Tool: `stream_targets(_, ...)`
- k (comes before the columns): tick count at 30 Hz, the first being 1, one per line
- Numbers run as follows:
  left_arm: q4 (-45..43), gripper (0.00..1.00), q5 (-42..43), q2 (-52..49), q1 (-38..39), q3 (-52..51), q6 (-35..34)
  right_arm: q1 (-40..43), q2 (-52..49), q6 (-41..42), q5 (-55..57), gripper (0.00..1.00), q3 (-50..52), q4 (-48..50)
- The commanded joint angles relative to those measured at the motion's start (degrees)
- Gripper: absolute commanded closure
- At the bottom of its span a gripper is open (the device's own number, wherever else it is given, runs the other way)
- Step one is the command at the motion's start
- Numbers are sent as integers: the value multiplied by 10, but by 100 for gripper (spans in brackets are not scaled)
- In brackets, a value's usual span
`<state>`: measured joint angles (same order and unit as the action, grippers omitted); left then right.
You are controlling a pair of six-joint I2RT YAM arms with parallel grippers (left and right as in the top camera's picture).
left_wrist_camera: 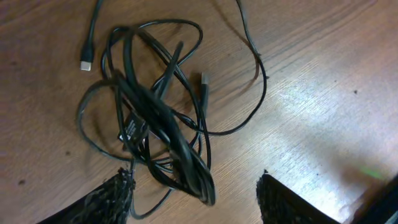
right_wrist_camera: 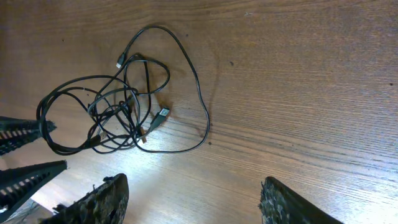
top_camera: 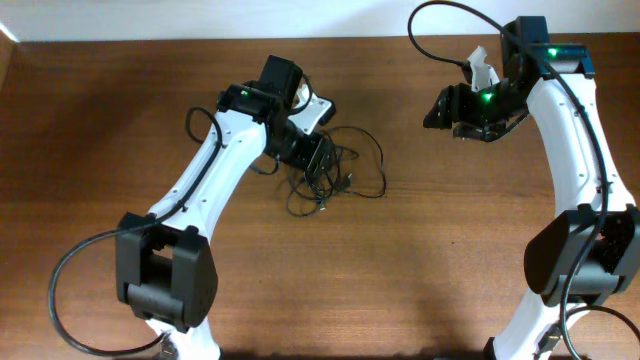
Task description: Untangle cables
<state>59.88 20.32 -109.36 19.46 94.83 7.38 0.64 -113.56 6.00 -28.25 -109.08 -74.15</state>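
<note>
From overhead the cables lay in one loose black knot on the wooden table, just left of centre, with the left arm's wrist over the knot's left side and hiding part of it. The left wrist camera filled in what the overhead could not. The left gripper stood wide apart, and the lower end of the bundle ran down between its two fingers without either pad pressing on it, so nothing was gripped. A silvery plug lay free at the upper left of that view and a second plug pointed up from the middle of the tangle.

The right gripper was also spread wide and empty, over bare wood and well apart from the cables – the overhead placed it far to the right. Only its wrist camera showed the whole knot from the side, with the left gripper's fingers at the knot's left edge – the upper one touching an outer loop.
</note>
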Motion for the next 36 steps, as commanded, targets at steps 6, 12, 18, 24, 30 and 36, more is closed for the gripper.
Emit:
stream_targets(6,-6,35,-57,78,-2,13,-94,-3,16,-3,5,30,-9,0)
stream_targets(12,-46,40,-112,76,-2,12,-169,-3,16,-2,7,30,-9,0)
stream_targets(18,-54,50,-114,30,-1,12,-207,-3,16,-2,7,30,-9,0)
stream_targets(24,-54,49,-114,19,-1,12,-211,-3,16,-2,9,30,-9,2)
stream_targets(30,-52,61,-112,15,-1,12,-230,-3,16,-2,9,30,-9,4)
stream_targets(36,-49,61,-142,15,-1,12,-230,-3,16,-2,9,30,-9,4)
